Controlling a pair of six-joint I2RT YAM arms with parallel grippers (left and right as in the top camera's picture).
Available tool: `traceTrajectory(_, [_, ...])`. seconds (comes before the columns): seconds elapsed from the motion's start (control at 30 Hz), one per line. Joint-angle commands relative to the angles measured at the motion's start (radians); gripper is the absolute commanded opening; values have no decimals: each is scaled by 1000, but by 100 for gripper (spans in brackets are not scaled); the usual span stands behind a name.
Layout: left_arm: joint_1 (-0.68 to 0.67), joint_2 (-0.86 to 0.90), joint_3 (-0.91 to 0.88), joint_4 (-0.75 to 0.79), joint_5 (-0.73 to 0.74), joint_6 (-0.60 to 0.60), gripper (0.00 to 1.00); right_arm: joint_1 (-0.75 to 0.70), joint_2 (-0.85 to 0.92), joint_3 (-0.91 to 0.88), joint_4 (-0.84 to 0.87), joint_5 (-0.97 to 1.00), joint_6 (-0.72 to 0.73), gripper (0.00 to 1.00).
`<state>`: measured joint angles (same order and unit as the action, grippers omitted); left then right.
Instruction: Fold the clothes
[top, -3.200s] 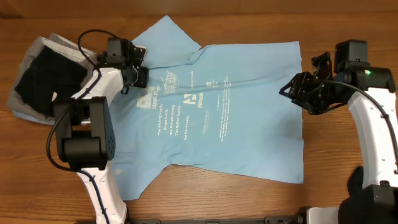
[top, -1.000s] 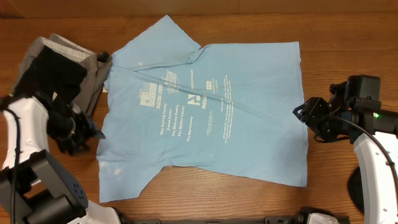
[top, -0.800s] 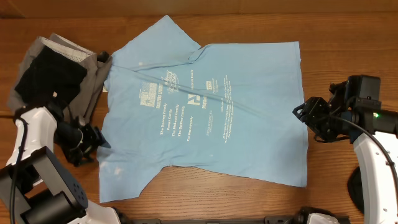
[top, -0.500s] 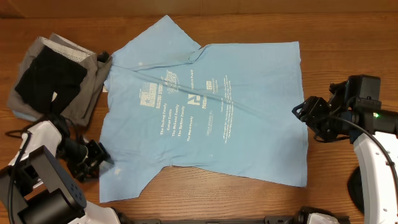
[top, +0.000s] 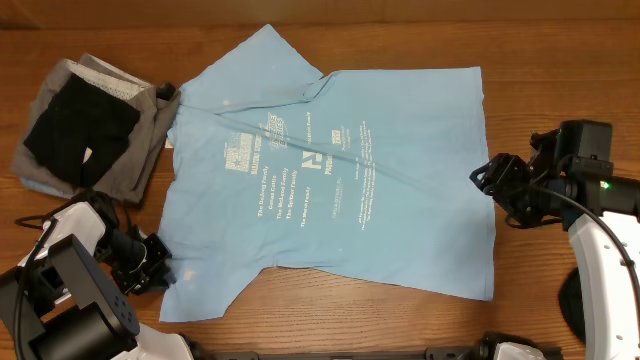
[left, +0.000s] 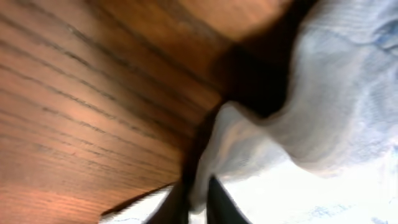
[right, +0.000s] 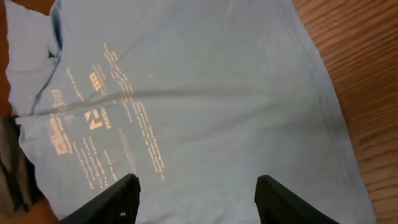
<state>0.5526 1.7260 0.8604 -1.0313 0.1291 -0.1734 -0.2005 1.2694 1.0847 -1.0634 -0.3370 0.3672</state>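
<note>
A large light-blue T-shirt (top: 330, 170) with white lettering lies spread flat on the wooden table. My left gripper (top: 160, 272) is at the shirt's lower-left sleeve edge. In the left wrist view its two dark fingers stand close together, and the gripper (left: 199, 196) pinches a fold of the pale cloth (left: 336, 93). My right gripper (top: 490, 185) hovers at the shirt's right edge. In the right wrist view that gripper (right: 199, 202) is open, its fingers spread wide over the blue fabric (right: 205, 93) with nothing between them. A pile of black and grey garments (top: 85, 130) lies at the far left.
Bare wood (top: 560, 60) surrounds the shirt on the right and along the back. The left arm's base (top: 80, 310) stands near the front left corner. The right arm's base (top: 600, 300) stands at the front right. The grey garment (right: 12, 168) shows at the right wrist view's left edge.
My left arm has swung from beside the dark pile toward the front, to the shirt's lower-left sleeve, and its jaws have closed on the cloth. The right gripper has barely moved.
</note>
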Motion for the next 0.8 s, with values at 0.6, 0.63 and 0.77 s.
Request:
traceTrajectory(0.6, [5, -19, 178, -173, 366, 182, 4, -212, 129, -214, -189, 89, 249, 66])
traceTrajectory(0.63, [5, -19, 178, -172, 366, 183, 4, -211, 132, -241, -177, 88, 262, 65])
traceTrajectory(0.77, [5, -21, 178, -172, 365, 197, 4, -212, 134, -357, -119, 88, 350, 52])
